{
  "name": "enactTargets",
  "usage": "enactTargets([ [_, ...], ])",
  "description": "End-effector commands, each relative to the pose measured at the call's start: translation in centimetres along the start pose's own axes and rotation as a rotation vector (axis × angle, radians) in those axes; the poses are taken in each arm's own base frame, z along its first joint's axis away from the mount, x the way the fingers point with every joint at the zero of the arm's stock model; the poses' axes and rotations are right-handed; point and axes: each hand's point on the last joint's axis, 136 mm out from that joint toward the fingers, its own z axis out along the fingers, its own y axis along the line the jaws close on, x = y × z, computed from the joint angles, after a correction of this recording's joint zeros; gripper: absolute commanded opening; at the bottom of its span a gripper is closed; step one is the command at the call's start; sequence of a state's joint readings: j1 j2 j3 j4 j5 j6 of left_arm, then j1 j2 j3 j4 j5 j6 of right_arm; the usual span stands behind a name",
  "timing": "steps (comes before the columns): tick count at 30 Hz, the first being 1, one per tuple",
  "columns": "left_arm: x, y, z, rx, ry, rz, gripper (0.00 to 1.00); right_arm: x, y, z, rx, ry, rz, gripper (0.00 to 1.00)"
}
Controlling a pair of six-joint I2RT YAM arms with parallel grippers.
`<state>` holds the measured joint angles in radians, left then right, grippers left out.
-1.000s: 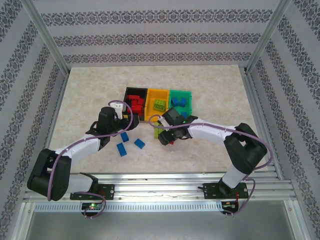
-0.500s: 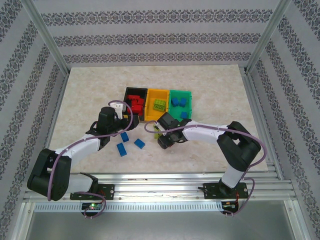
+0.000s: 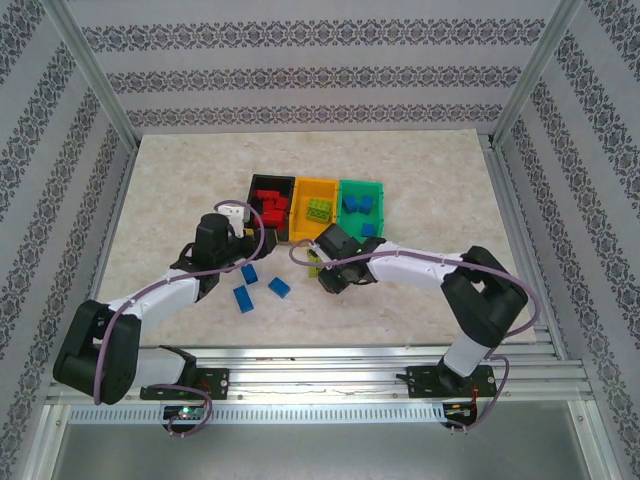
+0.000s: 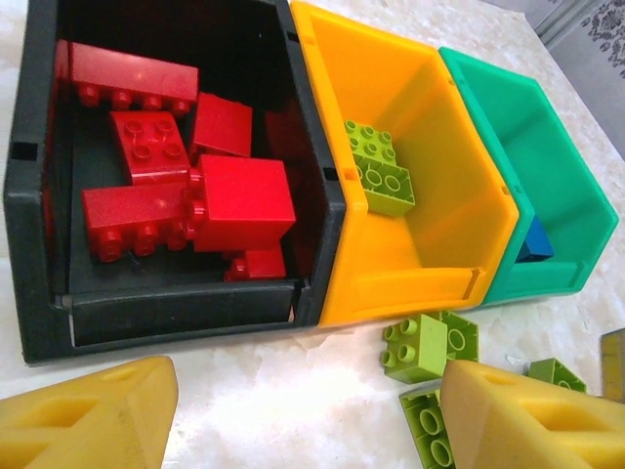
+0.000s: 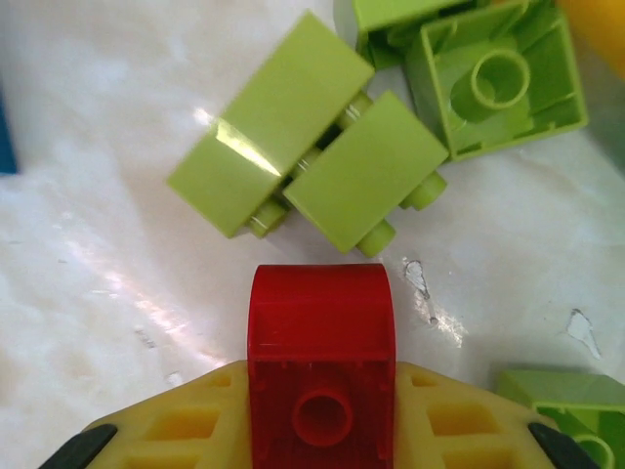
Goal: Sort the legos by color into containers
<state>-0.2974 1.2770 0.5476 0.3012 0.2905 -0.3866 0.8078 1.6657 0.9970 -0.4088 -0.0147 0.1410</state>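
Bins: three, in a row touching side by side on the counter point(image 3: 170, 200): black bin point(image 4: 29, 195), orange bin point(image 4: 337, 210), green bin point(image 4: 576, 200). Their long axes run away from the arms.

Red: I count about six red bricks point(image 4: 239, 200) in the black bin. One more red brick point(image 5: 320, 318) is pinched in my right tool point(image 5: 320, 396), which is clamped tight on it low over the counter, near the orange bin's front. It sticks out forward between the fingers, hollow underside toward the wrist camera.

Lime: two lime bricks point(image 4: 381, 176) in the orange bin. At least four lie loose just ahead of the held brick. The nearest is a lime pair point(image 5: 308, 147) on its side, long axes diagonal. One other is upside down point(image 5: 498, 78).

Blue: three blue bricks point(image 3: 279, 288) loose between the arms. I make out two or three more point(image 3: 357, 205) in the green bin.

Left tool point(image 4: 303, 430): spread wide, empty, in front of the black and orange bins.
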Motion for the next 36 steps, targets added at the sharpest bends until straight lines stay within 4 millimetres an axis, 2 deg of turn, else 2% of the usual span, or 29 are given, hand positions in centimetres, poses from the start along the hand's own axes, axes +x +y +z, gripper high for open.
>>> enactTargets([
  [1, -1.3, 1.1, -0.9, -0.031, -0.074, -0.026, 0.71, -4.4, 1.9, -4.3, -0.08, -0.155, 0.029, 0.29],
  [4, -1.5, 1.8, -1.1, -0.029, -0.091, -0.079, 0.71, -7.6, 2.8, -6.1, -0.152, -0.261, 0.069, 0.3],
  [8, -1.5, 3.3, -1.3, -0.037, -0.113, -0.154, 0.71, -12.1, 2.9, -6.7, -0.195, -0.33, 0.124, 0.31],
  [13, -1.5, 5.8, -1.7, -0.023, -0.154, -0.281, 0.71, -18.3, 2.7, -5.6, -0.22, -0.385, 0.188, 0.31],
  [16, -1.6, 6.9, -2.0, 0.012, -0.182, -0.365, 0.71, -21.3, 2.3, -4.5, -0.241, -0.403, 0.225, 0.31],
  [20, -1.7, 7.4, -2.1, 0.04, -0.196, -0.404, 0.71, -24.2, 1.6, -3.1, -0.273, -0.406, 0.286, 0.33],
  [23, -1.8, 7.1, -2.0, 0.059, -0.188, -0.404, 0.71, -26.0, 1.3, -2.4, -0.286, -0.424, 0.315, 0.41],
  [26, -1.9, 7.0, -2.1, 0.059, -0.192, -0.4, 0.71, -26.8, 1.4, -2.0, -0.312, -0.41, 0.327, 0.5],
  [29, -2.1, 6.8, -2.3, 0.067, -0.194, -0.393, 0.71, -26.1, 1.7, -2.5, -0.317, -0.416, 0.32, 0.51],
  [33, -2.3, 6.7, -2.6, 0.066, -0.203, -0.386, 0.71, -23.5, 2.2, -3.9, -0.326, -0.414, 0.31, 0.51],
  [36, -2.5, 6.2, -2.7, 0.093, -0.206, -0.387, 0.71, -20.2, 2.6, -5.3, -0.297, -0.418, 0.275, 0.52],
])
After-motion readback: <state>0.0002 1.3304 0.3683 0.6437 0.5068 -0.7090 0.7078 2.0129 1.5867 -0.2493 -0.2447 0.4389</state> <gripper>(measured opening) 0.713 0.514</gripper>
